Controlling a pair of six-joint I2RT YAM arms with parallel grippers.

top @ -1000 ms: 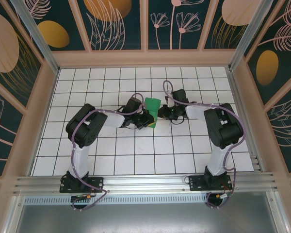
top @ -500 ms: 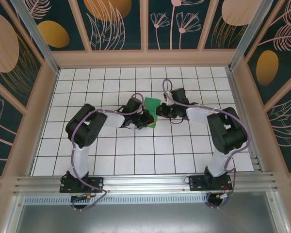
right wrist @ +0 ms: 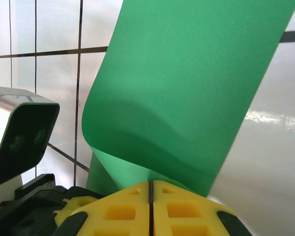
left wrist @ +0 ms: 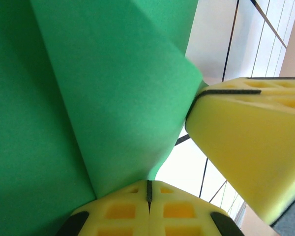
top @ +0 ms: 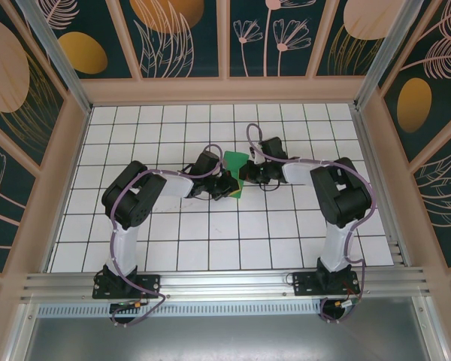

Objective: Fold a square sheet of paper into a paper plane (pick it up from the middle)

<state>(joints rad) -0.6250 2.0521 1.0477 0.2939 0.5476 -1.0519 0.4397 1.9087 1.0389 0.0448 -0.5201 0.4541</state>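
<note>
- Over the last 1 second the right arm has swung in toward the middle of the tabletop (top: 210, 233). Its elbow sits further left than before, and the right gripper (top: 249, 172) has come up against the square sheet of paper (top: 236, 165). The left arm and left gripper (top: 227, 186) have not shifted.
- My reading is that the sheet is now pinned from 2 sides, so a fold (probably the first centre crease) can be drawn. So far there is only a bow, no set crease.
- The sheet sits mid-tabletop between the 2 grippers. From above it looks about 1 tile wide because it is curled.
- The top view is too small to judge the grips, but the wrist views settle it.
  - In the left wrist view the yellow pads (left wrist: 132, 194) are clenched on a green edge with their seam shut. The paper rolls away in a soft curve, and the other gripper's pads sit just beside it.
  - In the right wrist view that gripper is likewise clamped on the paper. A camera housing (right wrist: 19, 132) lies just past the curl.
- I cannot tell whether the paper touches the tabletop.
</note>
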